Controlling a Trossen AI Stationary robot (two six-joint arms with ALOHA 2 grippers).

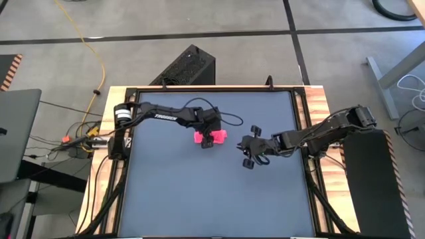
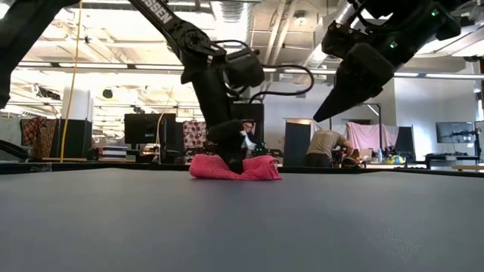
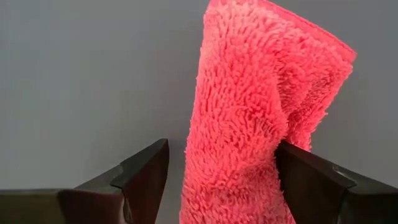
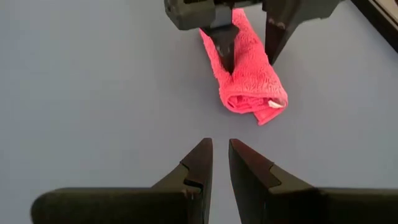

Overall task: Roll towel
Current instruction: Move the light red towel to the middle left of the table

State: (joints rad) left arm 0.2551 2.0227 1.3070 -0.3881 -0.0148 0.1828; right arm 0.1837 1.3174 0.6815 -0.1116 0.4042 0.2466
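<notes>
Rolled pinkish-red towel (image 1: pixel 214 136) on the dark tabletop (image 1: pixel 199 199), back of centre, well clear of every table edge. Left gripper (image 3: pixel 221 180) straddling the roll, fingers spread, one pressed into the pile. Right gripper (image 4: pixel 220 163) raised beside it, apart, fingers nearly closed on nothing. Broad bare tabletop toward the near edge and both sides.

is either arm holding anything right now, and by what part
Neither holds anything. The left gripper straddles the rolled towel mid-length, jaws open; the right gripper is empty.
</notes>
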